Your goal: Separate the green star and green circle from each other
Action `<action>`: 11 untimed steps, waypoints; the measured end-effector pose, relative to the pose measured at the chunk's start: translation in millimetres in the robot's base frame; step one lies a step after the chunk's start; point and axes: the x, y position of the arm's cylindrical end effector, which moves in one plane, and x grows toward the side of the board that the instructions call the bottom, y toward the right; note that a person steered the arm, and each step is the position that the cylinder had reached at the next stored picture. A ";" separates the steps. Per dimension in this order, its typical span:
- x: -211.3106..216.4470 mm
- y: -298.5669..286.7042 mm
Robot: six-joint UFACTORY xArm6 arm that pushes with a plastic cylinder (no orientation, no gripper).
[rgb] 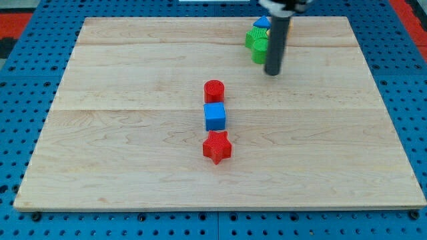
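Two green blocks sit pressed together near the view's top, right of centre. The upper-left one [253,37] looks like the green star. The lower one [259,53] looks like the green circle, and the rod partly hides it. My rod comes down from the top edge, and my tip [272,73] rests on the board just below and to the right of the lower green block, very close to it.
A blue triangular block [262,23] touches the top of the green pair. A sliver of yellow [289,25] shows behind the rod. A red cylinder [214,89], a blue cube [215,117] and a red star [217,147] form a column at the board's centre. The wooden board [100,153] lies on blue pegboard.
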 end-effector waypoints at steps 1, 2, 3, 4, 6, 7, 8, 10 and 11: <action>-11.3 14.7; -13.2 -8.1; -18.5 -30.6; -26.4 -31.0; -57.1 -20.7; -58.0 -21.0; -59.6 -32.2; -67.8 -72.4; -67.8 -95.4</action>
